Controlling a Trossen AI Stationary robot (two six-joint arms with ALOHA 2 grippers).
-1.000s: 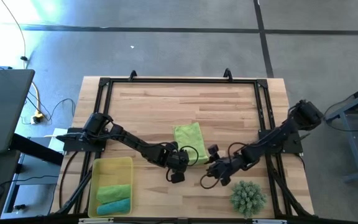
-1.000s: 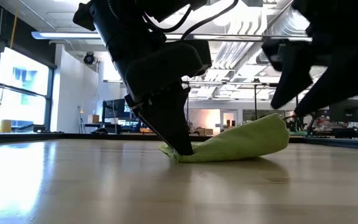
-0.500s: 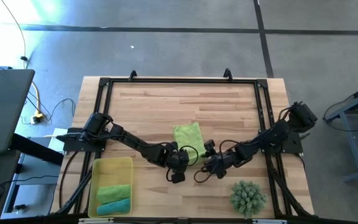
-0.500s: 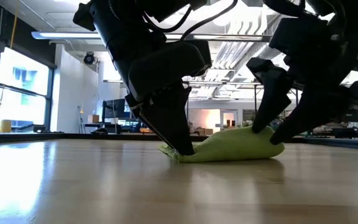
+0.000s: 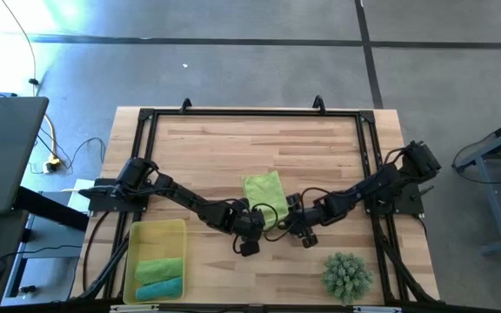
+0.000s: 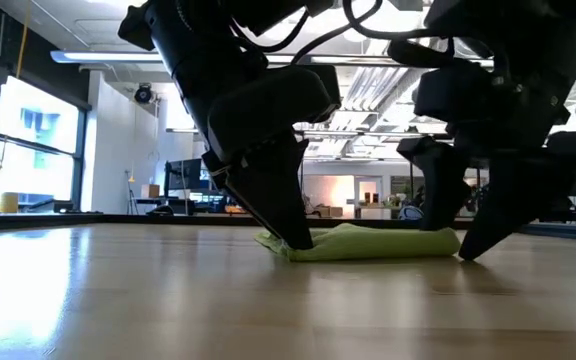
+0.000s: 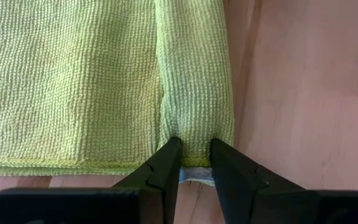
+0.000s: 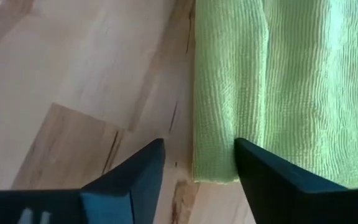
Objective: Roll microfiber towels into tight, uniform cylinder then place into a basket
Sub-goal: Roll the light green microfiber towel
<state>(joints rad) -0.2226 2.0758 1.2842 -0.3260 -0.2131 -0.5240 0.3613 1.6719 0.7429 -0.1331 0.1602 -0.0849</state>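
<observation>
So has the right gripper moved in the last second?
Yes. In the high view the right gripper has shifted slightly up the picture, away from the spiky plant, to the edge of the lime towel pinched by the left gripper.

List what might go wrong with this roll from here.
The left pincer pinches only the end of the rolled edge of the lime green towel, so the fold may slip out. The right pincer stands open at the opposite end; closing off-centre could give an uneven roll. The two pincers are close and might collide.

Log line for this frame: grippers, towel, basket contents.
left gripper: shut on lime towel roll edge | right gripper: open at towel's other end | basket: one green, one teal towel
</observation>
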